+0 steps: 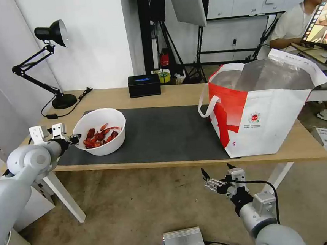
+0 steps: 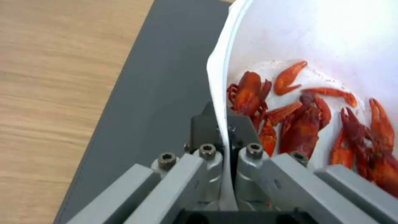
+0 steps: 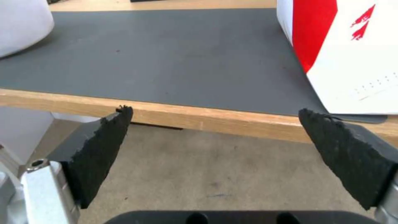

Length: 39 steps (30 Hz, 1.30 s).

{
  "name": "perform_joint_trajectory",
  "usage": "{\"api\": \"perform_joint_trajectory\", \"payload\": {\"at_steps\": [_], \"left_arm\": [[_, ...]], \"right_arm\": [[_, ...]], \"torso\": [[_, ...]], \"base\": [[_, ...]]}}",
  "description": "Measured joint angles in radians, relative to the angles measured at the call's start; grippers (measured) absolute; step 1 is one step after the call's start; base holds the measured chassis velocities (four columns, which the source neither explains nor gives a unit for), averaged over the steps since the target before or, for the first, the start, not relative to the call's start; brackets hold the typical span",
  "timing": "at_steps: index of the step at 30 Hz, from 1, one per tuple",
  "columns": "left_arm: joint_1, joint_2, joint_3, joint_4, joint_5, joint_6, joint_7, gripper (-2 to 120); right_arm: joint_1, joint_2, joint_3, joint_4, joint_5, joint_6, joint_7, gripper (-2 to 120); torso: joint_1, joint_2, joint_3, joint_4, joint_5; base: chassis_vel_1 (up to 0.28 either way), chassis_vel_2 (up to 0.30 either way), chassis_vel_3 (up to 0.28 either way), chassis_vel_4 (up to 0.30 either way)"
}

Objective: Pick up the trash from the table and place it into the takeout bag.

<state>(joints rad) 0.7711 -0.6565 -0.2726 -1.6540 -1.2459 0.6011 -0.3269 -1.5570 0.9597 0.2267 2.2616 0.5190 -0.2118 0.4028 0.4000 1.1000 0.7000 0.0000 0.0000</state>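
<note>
A white round bowl (image 1: pixel 102 125) of red shellfish scraps (image 1: pixel 99 136) sits on the dark mat (image 1: pixel 164 134) at the table's left end. My left gripper (image 1: pixel 74 139) is shut on the bowl's rim (image 2: pixel 219 93); in the left wrist view one finger is inside the bowl beside the scraps (image 2: pixel 307 121) and one is outside. The takeout bag (image 1: pixel 263 110) stands open at the table's right end, its foil lining showing. My right gripper (image 1: pixel 216 168) is open in front of the table's front edge (image 3: pixel 207 116), near the bag's corner (image 3: pixel 352 62).
A black desk lamp (image 1: pixel 47 60) and a black box (image 1: pixel 144 85) stand along the table's back edge. A silver box (image 1: pixel 184 242) with a cable lies on the floor in front. A person sits at the back right.
</note>
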Motion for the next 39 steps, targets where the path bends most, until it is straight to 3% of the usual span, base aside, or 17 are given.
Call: {"api": "perform_joint_trajectory", "payload": {"at_steps": [22, 39], "left_arm": [[0.009, 0.017, -0.042, -0.089, -0.067, -0.002, -0.031, 0], [-0.054, -0.010, -0.013, -0.186, -0.215, 0.003, -0.086, 0]], "right_arm": [[0.000, 0.000, 0.000, 0.000, 0.000, 0.000, 0.000, 100], [0.000, 0.000, 0.000, 0.000, 0.000, 0.000, 0.000, 100]], "torso": [[0.000, 0.000, 0.000, 0.0000, 0.0000], [0.000, 0.000, 0.000, 0.0000, 0.0001]], "base": [[0.000, 0.000, 0.000, 0.000], [0.000, 0.000, 0.000, 0.000]]}}
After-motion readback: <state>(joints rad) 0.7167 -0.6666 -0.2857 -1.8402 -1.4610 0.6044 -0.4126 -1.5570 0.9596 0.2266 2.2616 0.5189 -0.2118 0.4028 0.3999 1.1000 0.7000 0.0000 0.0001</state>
